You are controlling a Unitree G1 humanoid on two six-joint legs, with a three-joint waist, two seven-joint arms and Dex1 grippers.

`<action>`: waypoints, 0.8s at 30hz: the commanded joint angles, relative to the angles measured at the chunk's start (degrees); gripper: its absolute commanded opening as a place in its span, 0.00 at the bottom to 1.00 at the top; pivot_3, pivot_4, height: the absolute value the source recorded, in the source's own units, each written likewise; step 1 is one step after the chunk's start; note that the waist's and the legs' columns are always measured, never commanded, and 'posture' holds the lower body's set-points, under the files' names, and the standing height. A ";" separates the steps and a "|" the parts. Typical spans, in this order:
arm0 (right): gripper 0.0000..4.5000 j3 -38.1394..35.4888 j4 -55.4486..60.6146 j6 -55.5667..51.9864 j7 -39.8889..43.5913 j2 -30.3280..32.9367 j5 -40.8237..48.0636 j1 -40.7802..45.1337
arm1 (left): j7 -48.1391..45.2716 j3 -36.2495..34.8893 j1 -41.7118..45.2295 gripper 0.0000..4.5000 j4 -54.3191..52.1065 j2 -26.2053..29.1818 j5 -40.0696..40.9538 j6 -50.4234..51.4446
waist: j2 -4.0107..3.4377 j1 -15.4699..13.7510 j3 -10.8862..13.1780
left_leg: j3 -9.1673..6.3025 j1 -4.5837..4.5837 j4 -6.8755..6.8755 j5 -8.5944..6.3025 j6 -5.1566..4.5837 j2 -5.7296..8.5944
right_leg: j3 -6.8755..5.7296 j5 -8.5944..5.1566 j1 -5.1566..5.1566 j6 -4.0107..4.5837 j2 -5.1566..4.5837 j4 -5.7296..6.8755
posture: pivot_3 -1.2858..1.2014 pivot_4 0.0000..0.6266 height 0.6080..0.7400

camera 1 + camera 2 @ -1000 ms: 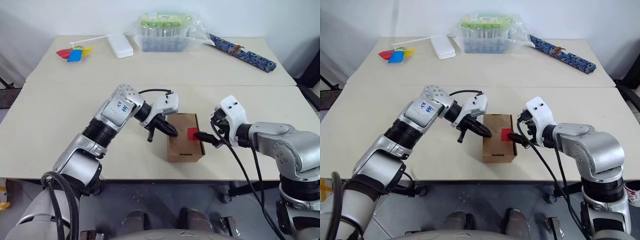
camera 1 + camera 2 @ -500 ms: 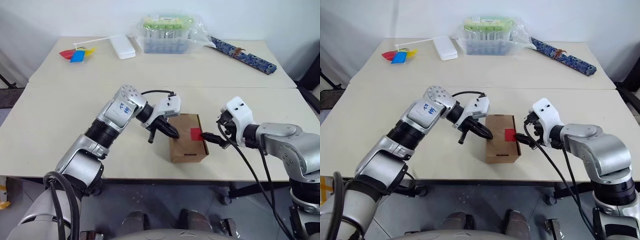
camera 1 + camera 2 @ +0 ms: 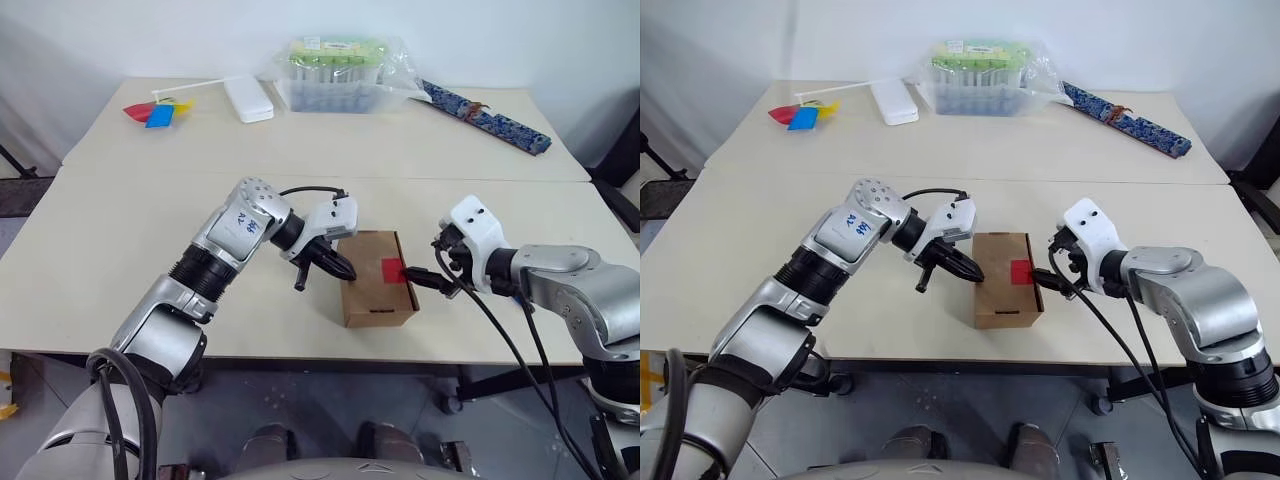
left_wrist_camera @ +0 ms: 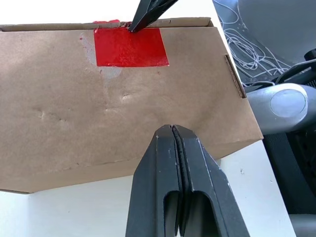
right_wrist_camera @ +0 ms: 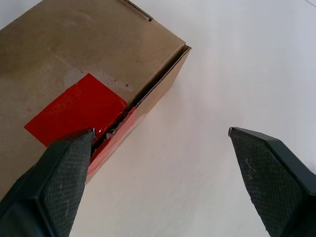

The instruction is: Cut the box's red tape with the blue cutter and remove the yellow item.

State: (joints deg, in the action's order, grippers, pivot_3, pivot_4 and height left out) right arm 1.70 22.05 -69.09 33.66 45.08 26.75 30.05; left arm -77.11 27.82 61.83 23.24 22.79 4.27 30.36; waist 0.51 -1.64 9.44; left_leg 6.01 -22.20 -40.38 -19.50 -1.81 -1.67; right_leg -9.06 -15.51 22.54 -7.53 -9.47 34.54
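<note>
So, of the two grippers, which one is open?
The right gripper is open: one finger touches the red tape at the box edge, the other is apart. The left gripper is shut, empty, over the box.

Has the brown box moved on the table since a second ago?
Cannot tell. The box sits further right in the picture, but so does the table's seam, so the camera shifted.

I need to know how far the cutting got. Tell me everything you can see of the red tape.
The red tape is a glossy red rectangle on the brown box's top, folded over the flap edge onto the side. It looks torn and ragged along that seam, flat elsewhere. One open right gripper fingertip sits at its edge.
</note>
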 commanded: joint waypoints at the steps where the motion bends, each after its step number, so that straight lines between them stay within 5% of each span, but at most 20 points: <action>1: 1.00 -0.70 -6.23 -7.66 -1.60 -0.55 0.01 -1.95 | 0.21 1.77 -2.11 0.00 0.55 0.80 -2.67 0.11 | 0.06 0.04 -0.08 | -0.01 0.00 0.00 0.00 0.00 0.00 | -0.01 0.00 0.00 0.00 0.00 0.00 | 0.52 0.24 1.00; 7: 1.00 -6.04 -9.03 -23.03 -2.46 -6.61 5.59 3.52 | 0.76 1.73 -2.91 0.00 -0.05 0.78 -2.88 -0.14 | -0.02 0.12 -0.14 | -0.05 0.00 0.00 0.00 0.00 -0.10 | -0.02 0.00 0.01 0.01 -0.01 0.02 | 0.52 0.24 1.00; 24: 1.00 -6.70 -16.24 -23.41 -7.97 -2.36 8.26 2.09 | 1.18 1.86 -4.04 0.00 -0.40 0.50 -3.16 -0.51 | -0.19 -0.03 -0.55 | -0.36 0.00 0.18 -0.03 -0.03 0.01 | 0.02 0.00 -0.09 0.01 -0.01 -0.04 | 0.52 0.24 1.00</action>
State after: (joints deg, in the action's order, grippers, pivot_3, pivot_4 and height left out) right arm -8.57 8.81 -89.25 29.21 39.77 38.77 35.99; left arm -75.89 27.36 59.75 21.15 22.65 4.03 29.37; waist 0.33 -1.67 8.89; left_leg 5.62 -22.20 -40.20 -19.54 -1.85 -1.66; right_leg -9.04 -15.51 22.44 -7.52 -9.47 34.48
